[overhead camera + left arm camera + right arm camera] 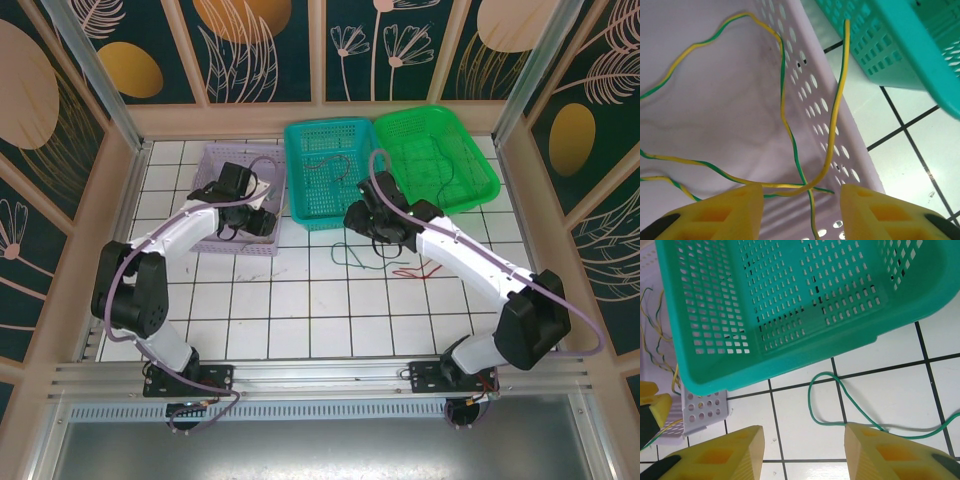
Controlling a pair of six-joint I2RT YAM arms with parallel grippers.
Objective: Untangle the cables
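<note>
Yellow-and-green cables [785,115] lie looped inside the lilac basket [715,90]. My left gripper [801,194] hangs over them, open. Two strands cross in the gap between its yellow fingers [735,210], and nothing is pinched. From above, the left gripper [252,216] sits over the lilac basket [222,160]. My right gripper [804,434] is open above the white tiles, just in front of the teal basket [790,300]. A green cable [815,400] loops on the tile and runs under the right finger [885,450]. From above, the right gripper [366,222] is near the green cable [350,256] and a red cable [415,271].
The teal basket [300,205] holds a dark cable [326,165]. The bright green basket [480,160] at the back right holds thin wires [440,172]. The three baskets stand side by side along the back. Open white tiles lie in front of them, between the arms.
</note>
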